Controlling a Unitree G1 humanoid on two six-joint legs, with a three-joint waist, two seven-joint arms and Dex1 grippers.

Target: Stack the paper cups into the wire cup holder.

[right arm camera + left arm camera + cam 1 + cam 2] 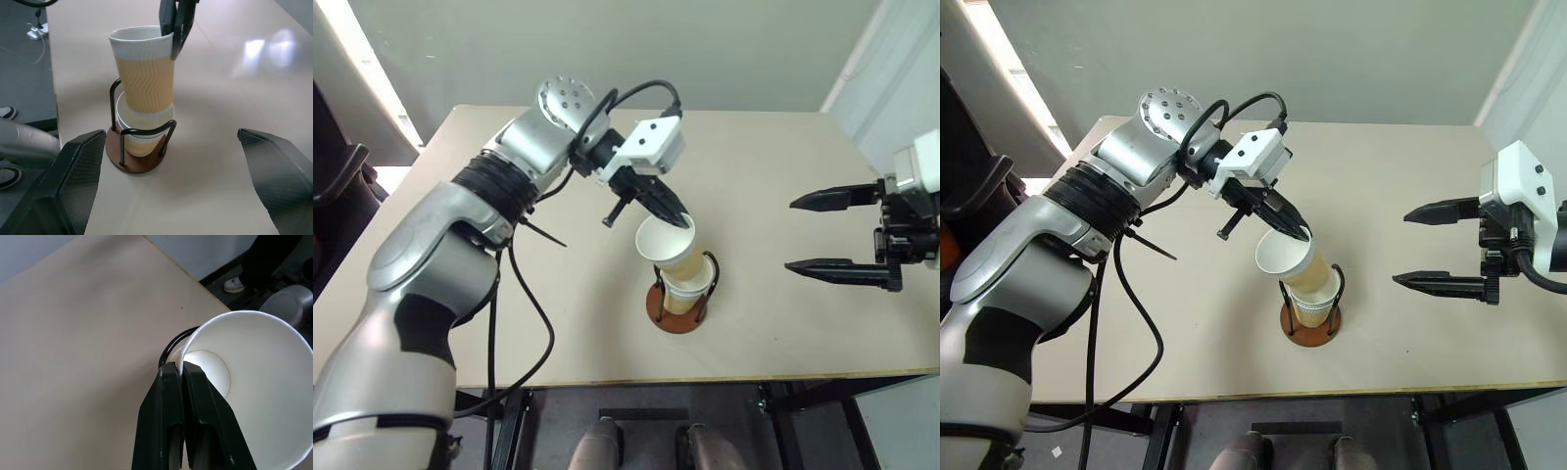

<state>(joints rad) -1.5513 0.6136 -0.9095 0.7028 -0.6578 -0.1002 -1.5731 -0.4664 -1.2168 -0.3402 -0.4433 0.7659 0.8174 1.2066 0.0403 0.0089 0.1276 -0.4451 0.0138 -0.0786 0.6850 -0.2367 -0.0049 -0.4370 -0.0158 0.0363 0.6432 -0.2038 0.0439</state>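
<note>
My left gripper (678,221) is shut on the rim of a paper cup (666,245), one finger inside and one outside. This cup has a tan wavy wall and a white inside (254,382). It hangs tilted over the wire cup holder (677,311), and its bottom dips into the mouth of another paper cup (142,129) standing inside the black wire loops on the reddish-brown disc base (132,164). My right gripper (791,235) is open and holds nothing. It hovers to the right of the holder with its fingers pointing toward it.
The beige table (773,157) carries nothing else around the holder. Its front edge (705,377) runs close below the holder. A black cable (524,294) hangs from the left arm over the table's left part.
</note>
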